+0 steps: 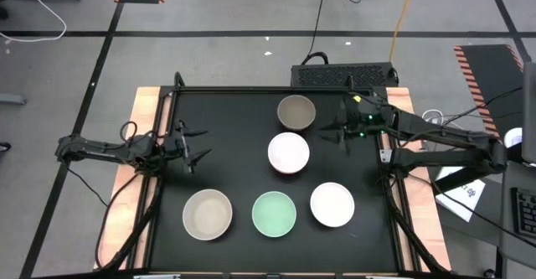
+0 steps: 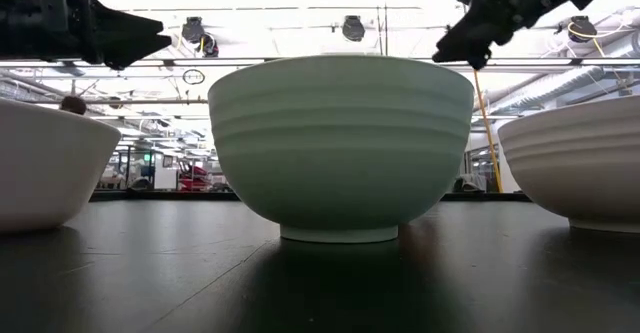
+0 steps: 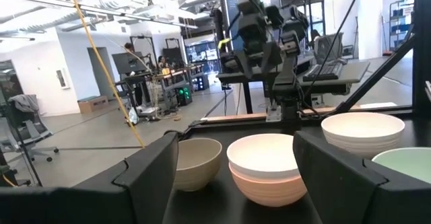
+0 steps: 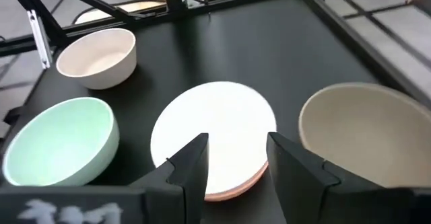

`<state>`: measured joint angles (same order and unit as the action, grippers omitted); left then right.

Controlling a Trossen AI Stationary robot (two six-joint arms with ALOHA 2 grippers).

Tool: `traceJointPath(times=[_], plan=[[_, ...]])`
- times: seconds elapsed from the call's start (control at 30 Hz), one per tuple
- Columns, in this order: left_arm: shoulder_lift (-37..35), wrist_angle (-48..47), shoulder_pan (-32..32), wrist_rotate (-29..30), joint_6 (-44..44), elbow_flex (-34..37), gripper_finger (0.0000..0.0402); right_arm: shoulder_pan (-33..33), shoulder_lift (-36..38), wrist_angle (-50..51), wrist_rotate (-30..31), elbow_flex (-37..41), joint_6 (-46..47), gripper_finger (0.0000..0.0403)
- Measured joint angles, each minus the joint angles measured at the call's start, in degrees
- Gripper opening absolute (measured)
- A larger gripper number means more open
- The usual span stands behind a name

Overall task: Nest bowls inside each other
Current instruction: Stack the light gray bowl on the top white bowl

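From above, only one nesting looks done so far: a white bowl sits inside the salmon one at the middle of the tabletop. The grey-brown bowl, beige-grey bowl, mint bowl and second white bowl all stand apart, so most is left. The left pincer hangs apart and empty near the left edge; the right pincer likewise, beside the grey-brown bowl. Low down, the mint bowl shows faint ribbing (matte, chunky foot). Left wrist: a salmon rim peeks under the white.
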<state>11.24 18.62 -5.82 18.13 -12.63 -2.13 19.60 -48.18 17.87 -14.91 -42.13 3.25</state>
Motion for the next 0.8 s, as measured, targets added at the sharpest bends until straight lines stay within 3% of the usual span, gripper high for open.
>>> traceJointPath(times=[0.47,0.8], plan=[[-0.02,0.05,0.02,-0.02,1.77,0.00,0.0292,-3.94,9.79,-7.32,0.08,13.08,5.77,0.0143],[-0.02,-0.01,0.00,-0.02,2.37,0.00,0.0292,-8.47,23.61,-6.43,4.65,17.84,6.19,0.0143]])
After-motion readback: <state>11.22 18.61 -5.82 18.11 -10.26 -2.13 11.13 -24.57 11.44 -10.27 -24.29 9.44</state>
